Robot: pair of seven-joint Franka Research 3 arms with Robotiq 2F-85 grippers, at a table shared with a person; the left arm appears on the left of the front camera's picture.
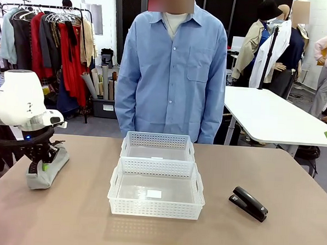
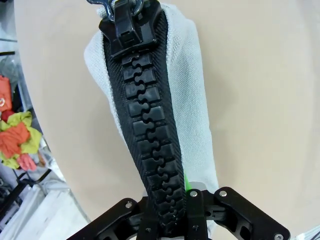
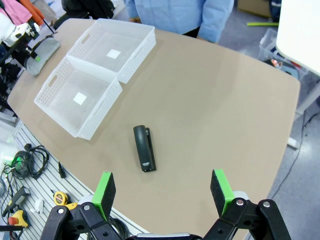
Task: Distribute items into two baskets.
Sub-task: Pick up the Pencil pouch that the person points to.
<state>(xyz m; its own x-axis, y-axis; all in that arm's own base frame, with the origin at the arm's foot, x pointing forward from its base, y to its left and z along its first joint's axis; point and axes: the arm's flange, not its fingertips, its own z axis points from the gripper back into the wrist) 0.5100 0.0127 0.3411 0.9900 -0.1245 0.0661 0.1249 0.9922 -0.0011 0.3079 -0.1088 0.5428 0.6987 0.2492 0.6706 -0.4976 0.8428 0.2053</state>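
Pouch [image 2: 195, 100]: woven grey cloth, chunky black plastic zipper [image 2: 150, 135]. Stapler [image 3: 144, 148]: smooth black. Baskets [image 1: 155, 209]: translucent white plastic. Table [image 1: 65, 216]: matt tan.

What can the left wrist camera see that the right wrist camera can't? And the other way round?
Left wrist camera: a close look at the chunky black zipper and its pull, with the left gripper clamped on the grey pouch.
Right wrist camera: the black stapler, the bigger basket, the smaller basket, the person's blue shirt and the open right gripper.
Both: the pouch, small and far off for the right wrist camera, and the brown table.
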